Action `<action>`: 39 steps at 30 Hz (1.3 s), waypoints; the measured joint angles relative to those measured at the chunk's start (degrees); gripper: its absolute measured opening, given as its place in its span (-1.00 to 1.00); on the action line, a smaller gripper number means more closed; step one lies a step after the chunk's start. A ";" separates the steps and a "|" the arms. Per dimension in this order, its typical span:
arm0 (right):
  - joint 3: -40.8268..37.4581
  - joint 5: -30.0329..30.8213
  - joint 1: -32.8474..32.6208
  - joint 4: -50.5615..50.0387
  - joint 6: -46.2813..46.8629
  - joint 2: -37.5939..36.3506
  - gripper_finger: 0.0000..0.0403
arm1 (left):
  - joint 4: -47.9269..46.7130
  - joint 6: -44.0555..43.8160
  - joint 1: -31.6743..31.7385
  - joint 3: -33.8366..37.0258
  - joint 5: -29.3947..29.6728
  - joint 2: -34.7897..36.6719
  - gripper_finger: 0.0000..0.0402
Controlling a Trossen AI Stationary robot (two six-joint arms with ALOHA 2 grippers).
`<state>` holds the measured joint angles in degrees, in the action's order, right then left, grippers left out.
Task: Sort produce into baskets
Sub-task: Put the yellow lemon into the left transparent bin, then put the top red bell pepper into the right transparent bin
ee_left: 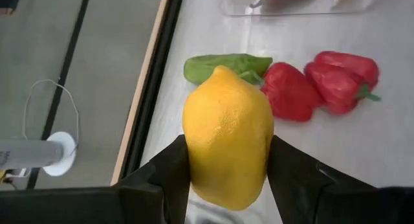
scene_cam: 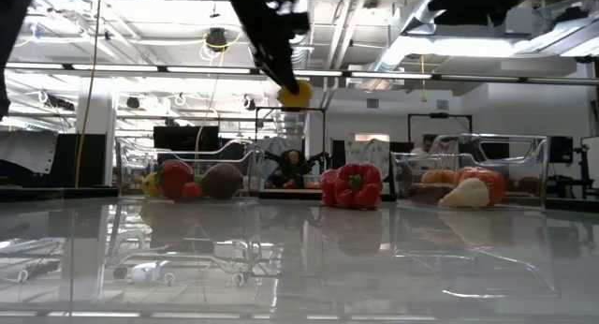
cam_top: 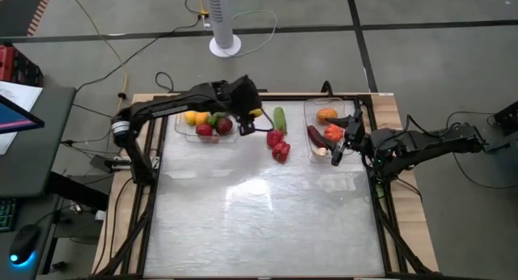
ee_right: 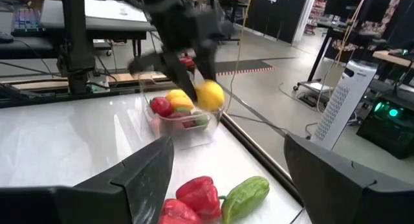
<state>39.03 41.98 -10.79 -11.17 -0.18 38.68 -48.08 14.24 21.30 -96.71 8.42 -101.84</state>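
Note:
My left gripper [cam_top: 253, 115] is shut on a yellow lemon [ee_left: 228, 145], high above the table by the left clear basket [cam_top: 184, 131], which holds red, yellow and green produce. The lemon also shows in the low view [scene_cam: 296, 93] and the right wrist view [ee_right: 208, 95]. A green cucumber [cam_top: 280, 119] and two red peppers [cam_top: 278, 145] lie on the table between the baskets. My right gripper [cam_top: 346, 141] is open and empty, over the right basket [cam_top: 311, 112], which holds an orange piece, a dark purple piece, a red piece and a pale piece. My left gripper pinches the lemon's two long sides [ee_left: 194, 153] between its two fingers [ee_left: 169, 175], which lie across its lower half. The fingers slant down from above. The lemon is lifted clear of the table, its pointed end out beyond the fingertips.
A white fan stand [cam_top: 224, 44] and cables lie on the floor beyond the table's far edge. The near half of the glossy table [cam_top: 259, 223] is bare. A desk with a keyboard and mouse [cam_top: 20, 239] stands to the left.

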 joint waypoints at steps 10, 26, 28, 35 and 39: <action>0.00 -0.02 -0.09 -0.58 2.79 0.00 0.58 | 2.97 -4.80 0.08 22.36 6.28 18.22 -0.20; 0.00 -0.15 0.04 4.45 -0.17 2.94 0.58 | 4.80 -15.51 3.74 33.49 17.86 26.70 0.43; 0.00 -0.12 0.36 4.42 -0.76 3.42 0.58 | 7.15 -14.43 3.75 33.49 14.19 25.52 0.48; 0.00 -0.11 1.58 5.04 -1.19 3.72 0.58 | 16.01 -11.74 0.26 32.33 7.59 16.52 0.46; 0.00 -0.14 1.57 5.63 -1.78 3.68 0.58 | 15.96 -10.06 -1.82 26.71 7.24 8.45 0.41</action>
<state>39.03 41.83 -9.21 -5.54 -1.96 42.36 -32.11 4.18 19.48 -70.00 15.66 -93.39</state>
